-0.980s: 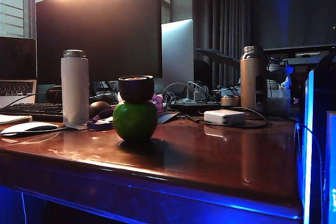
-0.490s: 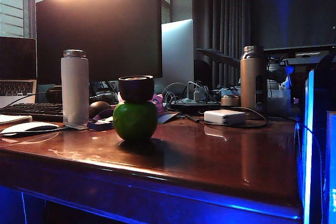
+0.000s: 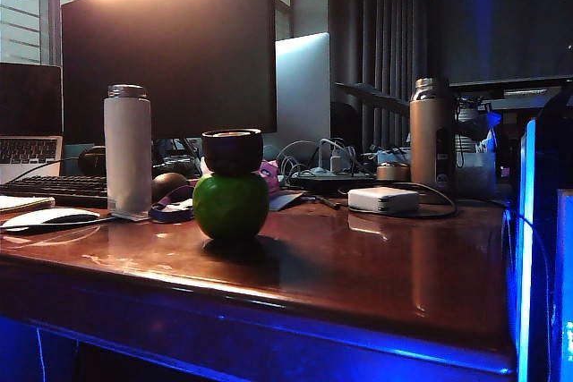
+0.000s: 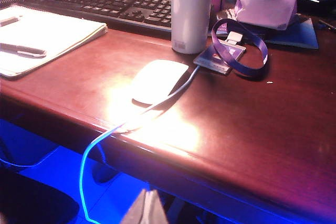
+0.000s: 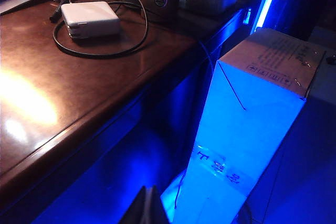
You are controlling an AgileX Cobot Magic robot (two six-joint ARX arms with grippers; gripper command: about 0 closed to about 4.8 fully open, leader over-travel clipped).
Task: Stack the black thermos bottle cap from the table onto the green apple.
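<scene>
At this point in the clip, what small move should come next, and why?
Probably none: the black thermos bottle cap already sits upright on the green apple, untouched. The left claw and right claw hang shut off the table edge; hold there.

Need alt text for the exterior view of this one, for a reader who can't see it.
A black thermos bottle cap sits stacked on a green apple near the front of a glossy dark wooden table. A white bottle stands to the left, a metal flask and white charger to the right; neither gripper shows.
</scene>
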